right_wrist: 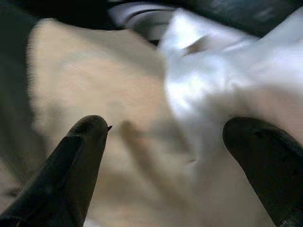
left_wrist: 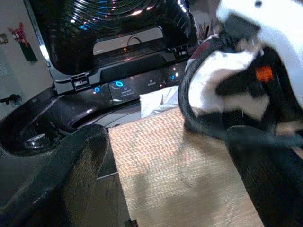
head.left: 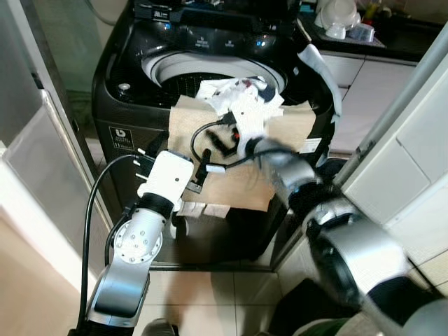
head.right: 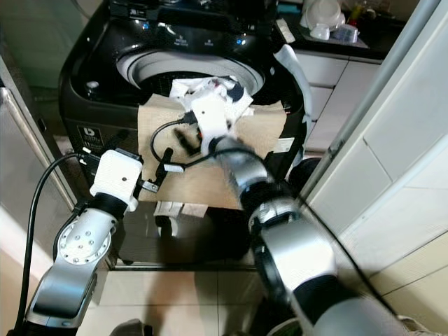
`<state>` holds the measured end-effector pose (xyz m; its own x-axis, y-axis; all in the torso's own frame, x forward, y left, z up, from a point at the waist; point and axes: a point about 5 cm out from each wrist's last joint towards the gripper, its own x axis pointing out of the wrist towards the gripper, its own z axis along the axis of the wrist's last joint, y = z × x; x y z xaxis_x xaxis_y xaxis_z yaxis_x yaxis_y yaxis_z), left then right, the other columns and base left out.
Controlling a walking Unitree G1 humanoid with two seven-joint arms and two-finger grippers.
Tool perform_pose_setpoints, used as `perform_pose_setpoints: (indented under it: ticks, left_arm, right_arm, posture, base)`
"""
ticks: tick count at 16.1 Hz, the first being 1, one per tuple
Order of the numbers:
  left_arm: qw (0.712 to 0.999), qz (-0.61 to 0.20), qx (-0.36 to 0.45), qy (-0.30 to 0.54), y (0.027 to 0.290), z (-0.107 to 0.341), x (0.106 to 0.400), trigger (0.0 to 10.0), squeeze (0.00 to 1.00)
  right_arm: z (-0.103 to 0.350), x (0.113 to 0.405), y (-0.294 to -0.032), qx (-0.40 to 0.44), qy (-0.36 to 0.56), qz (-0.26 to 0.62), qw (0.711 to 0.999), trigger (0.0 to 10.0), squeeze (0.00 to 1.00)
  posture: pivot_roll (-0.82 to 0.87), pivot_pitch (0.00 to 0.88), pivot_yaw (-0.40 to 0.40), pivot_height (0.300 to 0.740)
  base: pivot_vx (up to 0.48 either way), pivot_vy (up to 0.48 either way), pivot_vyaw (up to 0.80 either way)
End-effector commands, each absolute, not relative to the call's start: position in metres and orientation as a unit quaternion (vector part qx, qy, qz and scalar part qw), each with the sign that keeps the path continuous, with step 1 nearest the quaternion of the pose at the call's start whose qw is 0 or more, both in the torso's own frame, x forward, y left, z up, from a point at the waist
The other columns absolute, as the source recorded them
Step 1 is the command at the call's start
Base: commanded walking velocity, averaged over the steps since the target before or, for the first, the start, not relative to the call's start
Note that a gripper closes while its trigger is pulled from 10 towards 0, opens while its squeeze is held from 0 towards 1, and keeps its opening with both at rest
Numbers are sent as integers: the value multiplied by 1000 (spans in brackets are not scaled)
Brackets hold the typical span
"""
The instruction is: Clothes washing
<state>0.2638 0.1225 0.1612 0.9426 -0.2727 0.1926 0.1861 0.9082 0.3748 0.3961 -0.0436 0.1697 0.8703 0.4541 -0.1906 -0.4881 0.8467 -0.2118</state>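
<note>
While we stand before the black washing machine (head.left: 133,105), its lid raised at the far side, a tan cloth (head.left: 238,182) drapes over the near rim of its drum opening and down the front. White clothes (head.left: 234,91) lie bunched at the cloth's far edge, partly in the drum. Our right gripper (right_wrist: 165,146) hovers over them, fingers spread wide. Our left gripper (left_wrist: 161,165), also wide open, sits at the cloth's near left edge.
</note>
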Motion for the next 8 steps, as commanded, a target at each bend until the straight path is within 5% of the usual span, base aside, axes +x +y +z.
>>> perform_pose_setpoints:
  ticks: [1, 8]
  left_arm:
    - [968, -117, 180, -132, 120, 166, 261, 10000, 0]
    - [968, -112, 178, -135, 117, 166, 263, 10000, 0]
  right_arm:
    - [183, 403, -52, -171, 40, 219, 960, 10000, 0]
    - [293, 423, -70, -319, -143, 77, 934, 10000, 0]
  posture:
    - [135, 0, -128, 740]
    - [132, 0, -146, 740]
  base:
    - [0, 0, 0]
    - [0, 0, 0]
